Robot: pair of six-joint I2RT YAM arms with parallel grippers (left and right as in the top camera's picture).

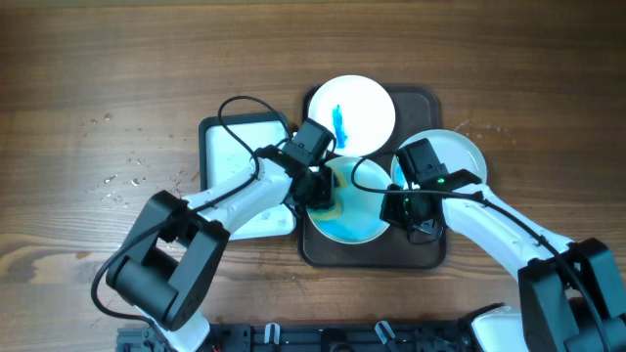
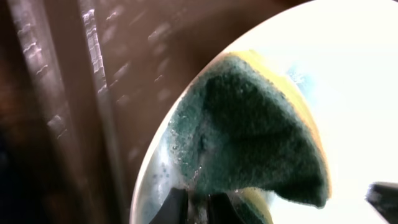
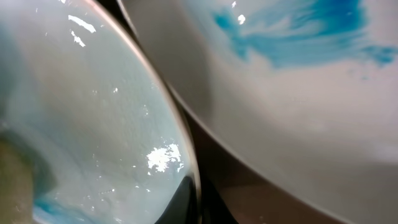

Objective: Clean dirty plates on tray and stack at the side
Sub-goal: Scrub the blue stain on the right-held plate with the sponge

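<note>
At centre of brown wood-grain counter (image 1: 98,78): large dark brown rectangular tray with rounded corners and raised rim (image 1: 374,262).

Far end of tray: round white shallow plate with one blue streak (image 1: 364,117). Lies flat, touched by neither arm.

Near end of tray: second round white plate (image 1: 362,220), wet and smeared pale blue across most of its face.

Left fingers (image 2: 174,208): grip a green-and-yellow sponge (image 2: 249,124) and press it on second plate near its left edge. Green face toward the wrist camera, small bubbles on the wet surface just beside it.

Right fingers (image 3: 183,202): close on second plate's right rim. In right wrist view, rim runs down between the dark tips.

Third round white plate (image 1: 455,152), mostly plain: overhangs tray's right rim, partly above counter, just behind right wrist.

Left of tray, just beside it: dark-rimmed white-bottomed basin (image 1: 230,156), crossed above by left arm.
</note>
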